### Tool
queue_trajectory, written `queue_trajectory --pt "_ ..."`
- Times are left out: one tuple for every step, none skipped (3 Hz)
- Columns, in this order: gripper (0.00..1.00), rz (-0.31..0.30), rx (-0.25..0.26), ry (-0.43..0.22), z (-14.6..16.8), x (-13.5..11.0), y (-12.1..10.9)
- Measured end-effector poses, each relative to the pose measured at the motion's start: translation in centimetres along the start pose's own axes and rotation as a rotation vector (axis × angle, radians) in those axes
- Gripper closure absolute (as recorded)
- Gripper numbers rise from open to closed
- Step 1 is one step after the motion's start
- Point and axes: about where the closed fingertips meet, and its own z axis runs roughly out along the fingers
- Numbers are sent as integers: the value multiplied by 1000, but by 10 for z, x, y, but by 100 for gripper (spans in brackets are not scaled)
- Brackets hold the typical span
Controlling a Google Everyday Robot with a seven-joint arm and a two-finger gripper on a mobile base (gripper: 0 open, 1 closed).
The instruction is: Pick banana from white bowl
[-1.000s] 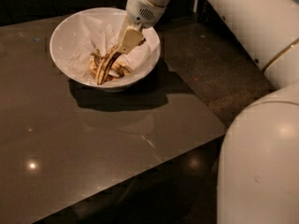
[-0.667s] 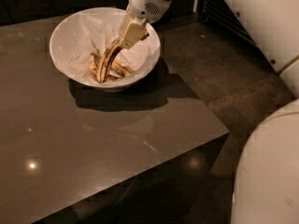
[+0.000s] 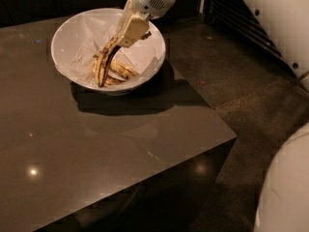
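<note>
One large round white bowl lined with crumpled paper sits on your glossy dark brown table. Long curved yellow banana peel with black streaks leans up out of it, top end clamped in the cream two-finger gripper over the bowl's right half.

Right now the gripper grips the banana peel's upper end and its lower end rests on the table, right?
No. The gripper grips the banana peel by its upper end, but the lower end rests inside the bowl, not on the table, as the camera view shows.
</note>
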Motion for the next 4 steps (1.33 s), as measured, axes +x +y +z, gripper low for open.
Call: queue_trajectory --pt "100 17 39 -83 -21 -13 13" --pt "100 38 63 -130 -38 -15 23" --pt "100 38 64 -130 -38 -15 23" --pt "100 74 69 -149 -45 -15 44"
